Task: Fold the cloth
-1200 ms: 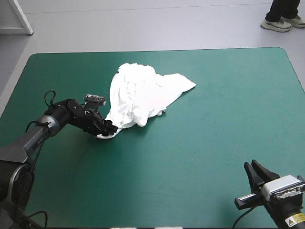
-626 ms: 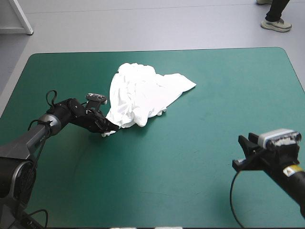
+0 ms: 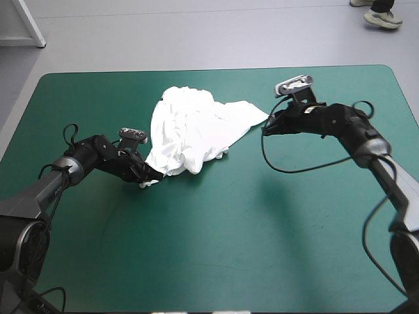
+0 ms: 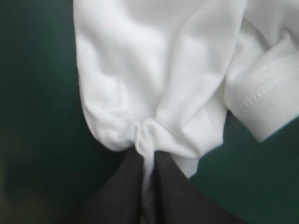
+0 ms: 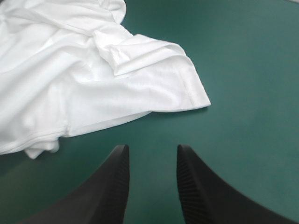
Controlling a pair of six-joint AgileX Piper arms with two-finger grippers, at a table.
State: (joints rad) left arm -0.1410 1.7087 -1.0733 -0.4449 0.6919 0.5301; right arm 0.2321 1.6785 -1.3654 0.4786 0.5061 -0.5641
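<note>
While the left gripper (image 4: 147,156) is gripping: jaws are clamping together on a bunched near-left corner of the T-shirt (image 3: 193,131).
right gripper (image 5: 150,151): jaws are standing apart, empty, just short of the T-shirt's right corner; hem is lying directly ahead.
T-shirt's lie: crumpled heap is sitting mid-counter toward the far edge, long axis running roughly from the left grip to the right corner.
nearer arm: each is tending its own corner.
room: teal-green counter (image 3: 262,229) is lying bare nearward and rightward; judging ample room for drawing the corners apart.
</note>
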